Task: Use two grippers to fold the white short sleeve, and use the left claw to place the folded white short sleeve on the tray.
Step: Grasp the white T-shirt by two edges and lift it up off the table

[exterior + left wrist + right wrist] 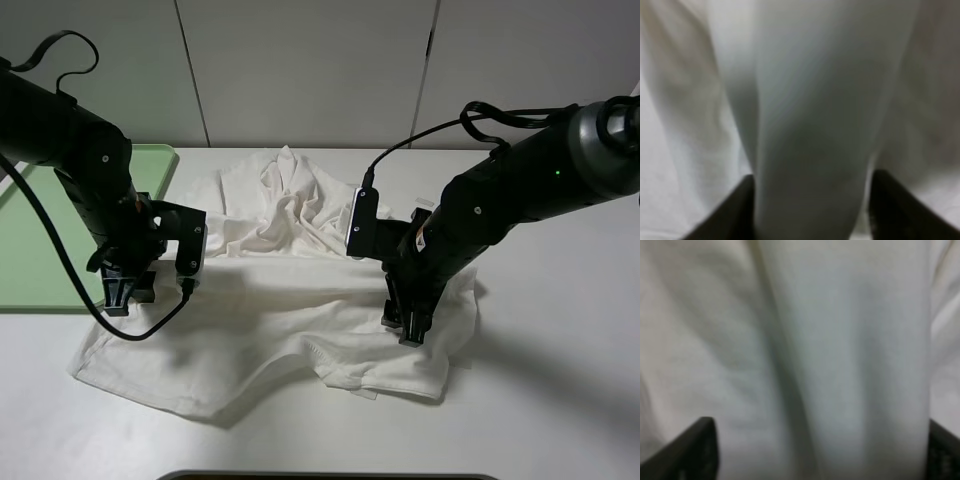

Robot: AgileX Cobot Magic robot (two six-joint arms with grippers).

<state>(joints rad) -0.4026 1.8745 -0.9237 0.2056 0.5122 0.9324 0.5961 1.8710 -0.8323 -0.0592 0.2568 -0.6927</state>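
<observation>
One white short sleeve, left hand closing on its fold, right hand released

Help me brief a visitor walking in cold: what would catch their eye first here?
The crumpled white T-shirt sprawled across the middle of the white table. Next, two black arms reach down onto it, the left gripper at its left edge and the right gripper on its right side; a pale green tray lies at far left.
</observation>
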